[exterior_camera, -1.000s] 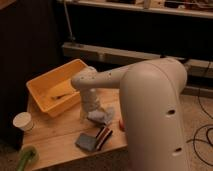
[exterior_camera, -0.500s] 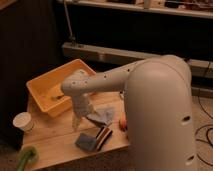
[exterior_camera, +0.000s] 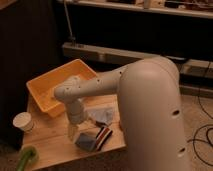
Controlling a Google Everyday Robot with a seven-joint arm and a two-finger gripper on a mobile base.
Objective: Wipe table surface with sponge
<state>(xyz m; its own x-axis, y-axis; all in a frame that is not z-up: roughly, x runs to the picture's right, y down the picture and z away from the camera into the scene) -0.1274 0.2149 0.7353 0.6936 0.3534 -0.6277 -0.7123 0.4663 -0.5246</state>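
The table surface (exterior_camera: 52,142) is a small light wooden top in the lower left of the camera view. The sponge (exterior_camera: 85,142), a small blue-grey square pad, lies flat near the table's front edge. My gripper (exterior_camera: 73,131) hangs from the pale arm (exterior_camera: 100,85) just left of the sponge and slightly behind it, low over the wood. It is open with nothing in it. Its fingers point down at the table.
A black, red and white striped block (exterior_camera: 104,136) lies against the sponge's right side. A larger blue-grey cloth (exterior_camera: 103,116) sits behind them. A yellow tray (exterior_camera: 47,86) fills the table's back, a white cup (exterior_camera: 23,121) stands at the left edge, and a green object (exterior_camera: 27,158) lies at the front left corner.
The arm has swung leftward and the gripper has moved from above the cloth to a spot left of the sponge. The objects on the table have not moved.
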